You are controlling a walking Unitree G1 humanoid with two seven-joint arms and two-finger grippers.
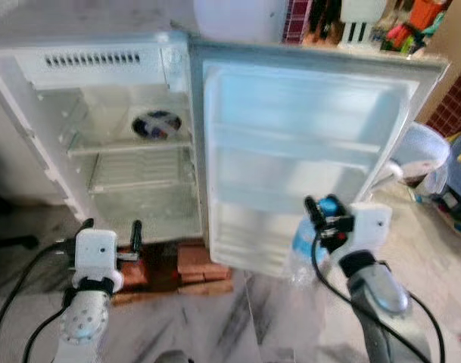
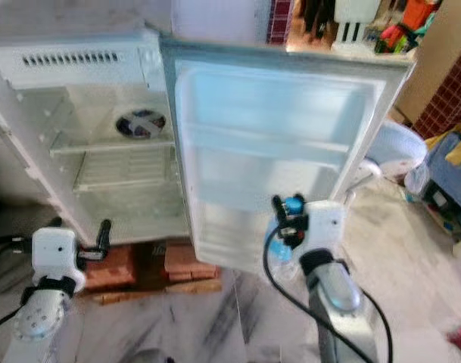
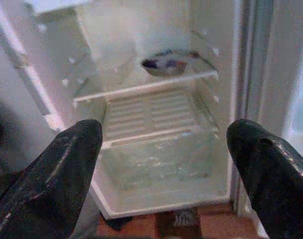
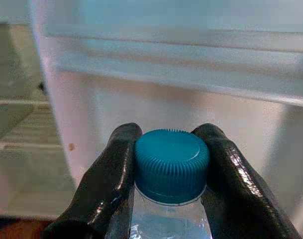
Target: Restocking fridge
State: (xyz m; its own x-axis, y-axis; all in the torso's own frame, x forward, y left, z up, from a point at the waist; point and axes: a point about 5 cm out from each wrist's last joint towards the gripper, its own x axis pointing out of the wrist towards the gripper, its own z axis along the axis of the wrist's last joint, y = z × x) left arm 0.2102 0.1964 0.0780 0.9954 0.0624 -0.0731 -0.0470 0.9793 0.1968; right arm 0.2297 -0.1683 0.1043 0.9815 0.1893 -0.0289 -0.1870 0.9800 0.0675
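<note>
1. A water bottle (image 1: 304, 249) with a blue cap (image 4: 171, 166) is held by the right gripper (image 1: 325, 214); its fingers (image 4: 109, 186) are closed on the neck just below the cap.
2. The bottle is carried low in front of the open fridge door (image 1: 306, 151), at about 5 o'clock in the head view, near the lowest door shelf (image 1: 249, 246).
3. The step in hand is judged to be the delivery of the bottle to the door racks.
4. The next move is judged to call for the bottle to be lifted over a rack's rim and set upright inside it.
5. The left gripper (image 1: 111, 231) is held before the fridge compartment (image 1: 124, 151) at about 7 o'clock, its fingers (image 3: 56, 174) spread wide and empty.
6. A bowl (image 1: 156, 125) is seen on the upper shelf; the door racks appear empty.
7. The fridge is propped on bricks (image 1: 200, 265).
</note>
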